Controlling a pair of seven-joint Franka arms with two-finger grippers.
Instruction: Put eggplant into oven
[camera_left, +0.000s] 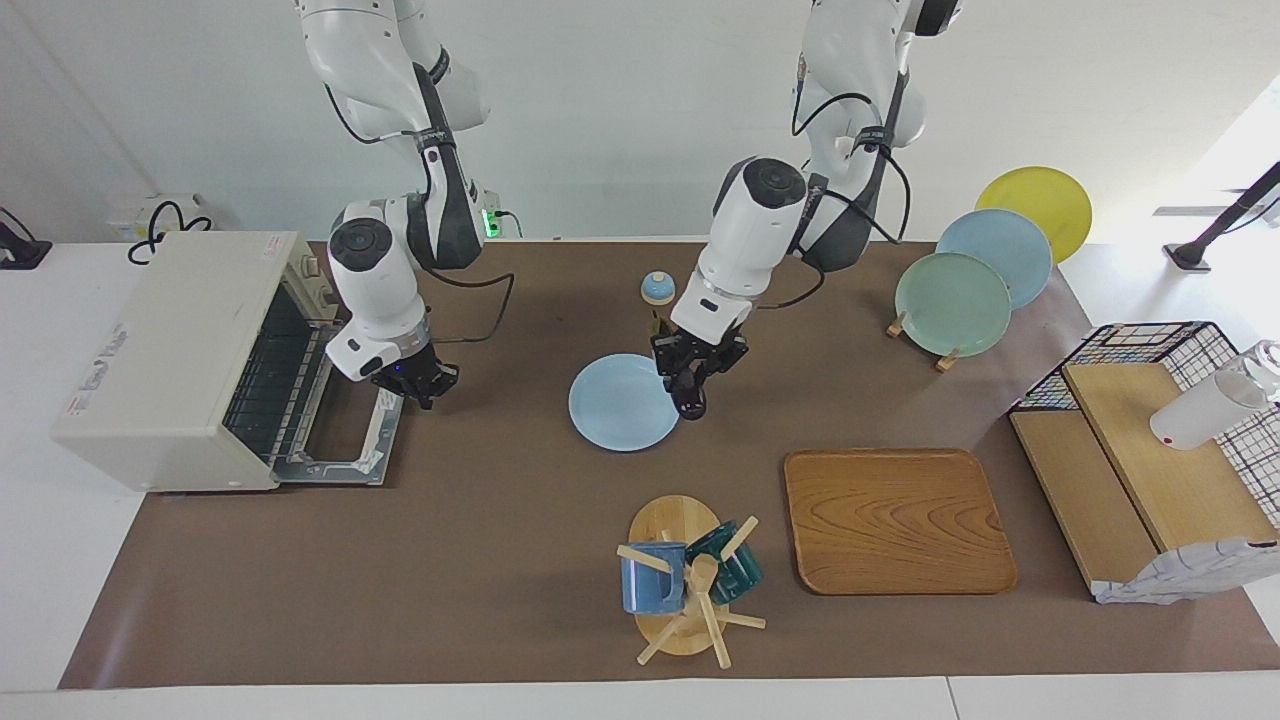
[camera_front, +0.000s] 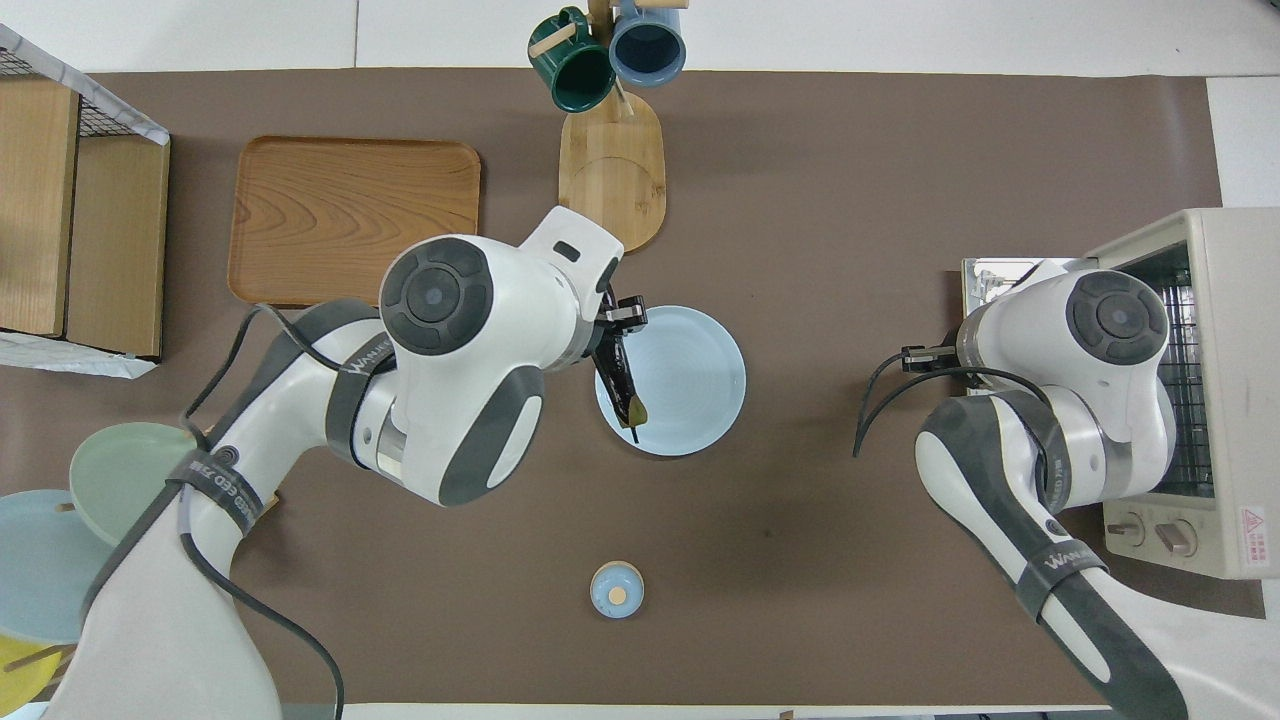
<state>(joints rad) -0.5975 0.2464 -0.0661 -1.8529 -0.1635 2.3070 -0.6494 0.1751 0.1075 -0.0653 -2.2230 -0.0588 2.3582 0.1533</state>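
The oven stands at the right arm's end of the table with its door folded down flat and the wire rack showing; it also shows in the overhead view. My left gripper is shut on the dark eggplant and holds it tilted just above the edge of a light blue plate. In the overhead view the eggplant hangs over that plate, stem cap toward the robots. My right gripper hovers just past the outer edge of the open oven door.
A small blue bell sits nearer to the robots than the plate. A mug tree and a wooden tray lie farther out. A plate rack and a wire basket with boards stand at the left arm's end.
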